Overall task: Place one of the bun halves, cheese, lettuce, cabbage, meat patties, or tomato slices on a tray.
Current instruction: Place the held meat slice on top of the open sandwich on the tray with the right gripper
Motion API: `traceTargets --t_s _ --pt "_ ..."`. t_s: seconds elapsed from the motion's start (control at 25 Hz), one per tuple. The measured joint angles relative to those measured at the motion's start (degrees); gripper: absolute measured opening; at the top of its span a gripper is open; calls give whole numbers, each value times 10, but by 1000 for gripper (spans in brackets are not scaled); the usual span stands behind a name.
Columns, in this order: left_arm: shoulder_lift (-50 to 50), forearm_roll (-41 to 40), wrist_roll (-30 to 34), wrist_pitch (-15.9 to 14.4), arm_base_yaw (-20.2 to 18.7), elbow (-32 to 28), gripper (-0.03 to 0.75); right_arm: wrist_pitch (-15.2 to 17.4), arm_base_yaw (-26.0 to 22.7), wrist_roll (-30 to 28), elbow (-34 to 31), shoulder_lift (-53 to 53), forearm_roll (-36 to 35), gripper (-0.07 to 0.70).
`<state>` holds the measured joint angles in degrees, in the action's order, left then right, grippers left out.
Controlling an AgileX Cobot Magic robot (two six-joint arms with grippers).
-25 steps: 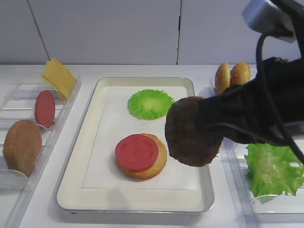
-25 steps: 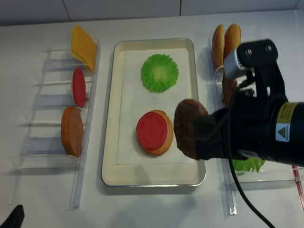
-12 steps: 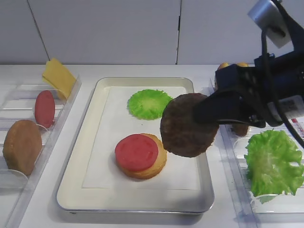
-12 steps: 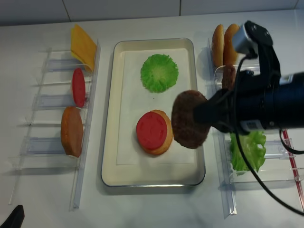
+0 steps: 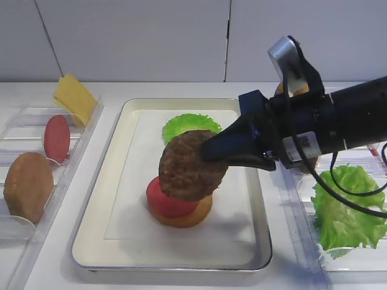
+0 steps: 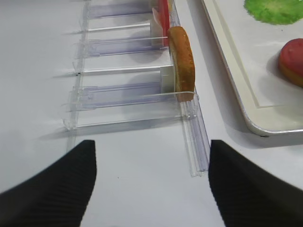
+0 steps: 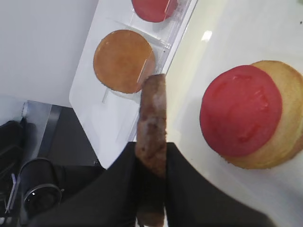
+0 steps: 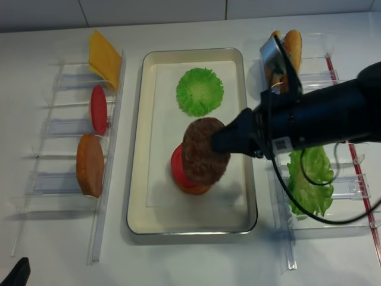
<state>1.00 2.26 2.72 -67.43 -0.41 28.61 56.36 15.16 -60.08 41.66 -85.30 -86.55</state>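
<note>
One meat patty (image 5: pixel 191 165), dark brown and grainy, hangs tilted over the tray (image 5: pixel 109 187), pinched at its edge by the right gripper's (image 7: pixel 150 176) fingers. It covers most of the tomato slice (image 5: pixel 164 204) stacked on a bun half (image 5: pixel 193 216) below. Green cabbage (image 5: pixel 184 125) lies at the tray's far end, partly hidden. Both left fingers (image 6: pixel 52 182) stand spread over the table (image 6: pixel 142 198), their tips in sight.
</note>
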Motion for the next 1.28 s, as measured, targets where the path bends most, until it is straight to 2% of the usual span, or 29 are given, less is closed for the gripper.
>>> traceTargets --t_s 0.2,0.28,0.48,0.88,1.28 --pt "0 0 0 0 0 0 473 3 0 -16 0 -40 -41 160" --pt "0 0 0 0 0 0 473 7 0 -48 0 -50 -71 160" --pt "0 0 0 0 0 0 473 41 0 -91 1 -86 -117 160" --pt "0 0 0 0 0 0 473 84 1 -104 27 -174 -125 160" --pt "0 0 0 0 0 0 473 87 1 -138 36 -221 -128 160"
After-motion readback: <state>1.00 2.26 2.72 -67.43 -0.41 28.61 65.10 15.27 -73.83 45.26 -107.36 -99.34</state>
